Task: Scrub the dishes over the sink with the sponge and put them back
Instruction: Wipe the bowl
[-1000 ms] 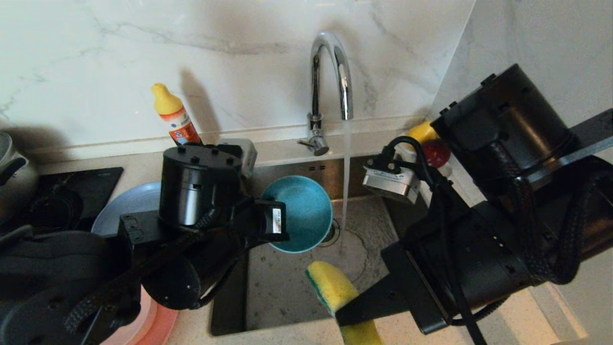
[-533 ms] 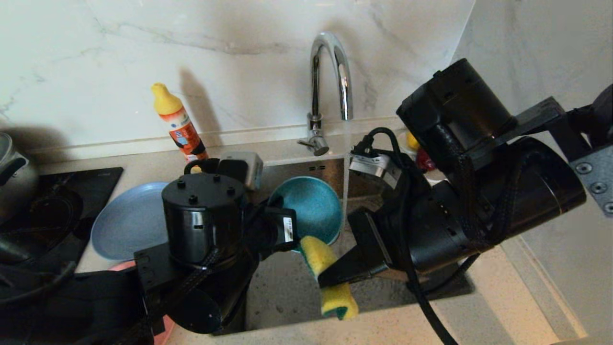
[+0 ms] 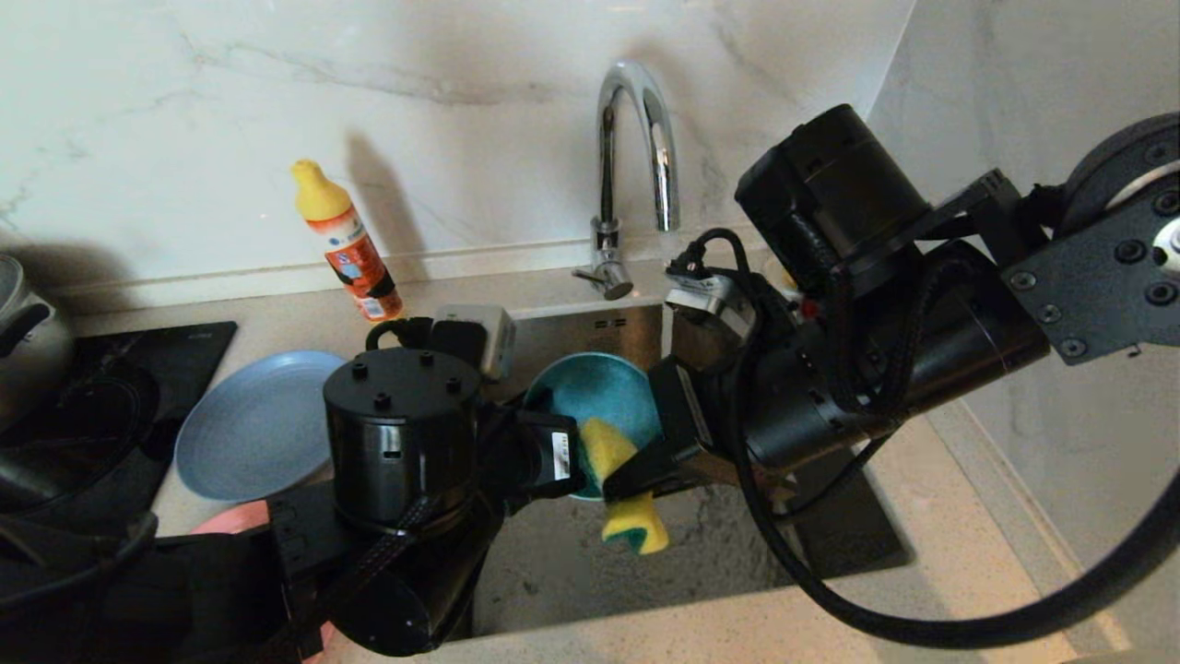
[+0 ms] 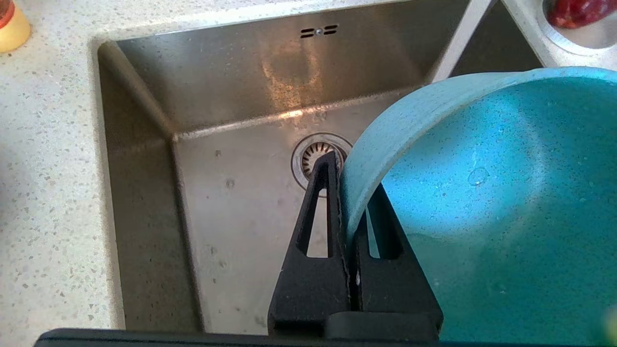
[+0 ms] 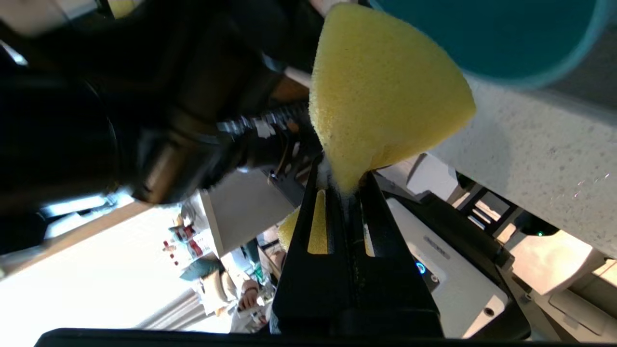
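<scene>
My left gripper [image 4: 348, 202] is shut on the rim of the teal bowl [image 3: 590, 392], one finger inside and one outside. It holds the bowl tilted over the sink [image 3: 572, 563], above the drain strainer [image 4: 312, 153]. My right gripper [image 3: 636, 468] is shut on the pinched middle of the yellow sponge [image 3: 631, 527]. The sponge's upper end lies at the bowl's lower inside; whether they touch I cannot tell. In the right wrist view the sponge [image 5: 381, 91] fans out beyond the closed fingers, next to the bowl [image 5: 487, 38]. The blue-grey plate [image 3: 249, 424] and an edge of the salmon-pink plate [image 3: 221, 521] lie on the counter at left.
The chrome faucet [image 3: 636, 138] arches over the back of the sink. An orange detergent bottle [image 3: 348, 244] stands on the counter behind the left arm. A black cooktop [image 3: 120, 378] with a pot [image 3: 23, 337] is far left. A saucer with red fruit [image 4: 578, 14] sits beyond the sink.
My right gripper has carried the sponge from the sink's front edge back to the bowl. The left arm has shifted the bowl slightly lower and nearer.
</scene>
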